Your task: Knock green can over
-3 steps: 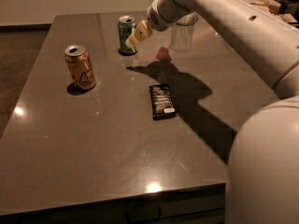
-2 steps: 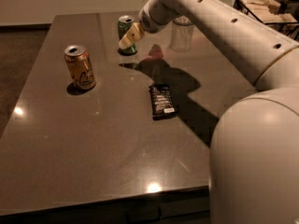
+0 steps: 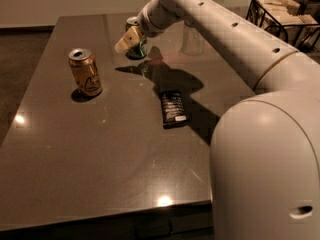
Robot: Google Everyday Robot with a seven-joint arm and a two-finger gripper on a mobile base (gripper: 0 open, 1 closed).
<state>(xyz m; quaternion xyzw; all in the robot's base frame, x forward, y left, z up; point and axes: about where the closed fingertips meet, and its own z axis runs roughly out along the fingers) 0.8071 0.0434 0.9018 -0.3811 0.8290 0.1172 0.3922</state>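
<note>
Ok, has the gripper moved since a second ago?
Yes. The gripper has swung left: it was at the green can's right side and now overlaps the can's front, nearer the orange can, which stands unmoved.

Orange-gold can (image 3: 85, 73) upright on table (image 3: 75, 159); dark wrapper (image 3: 173, 108) lying flat.
</note>
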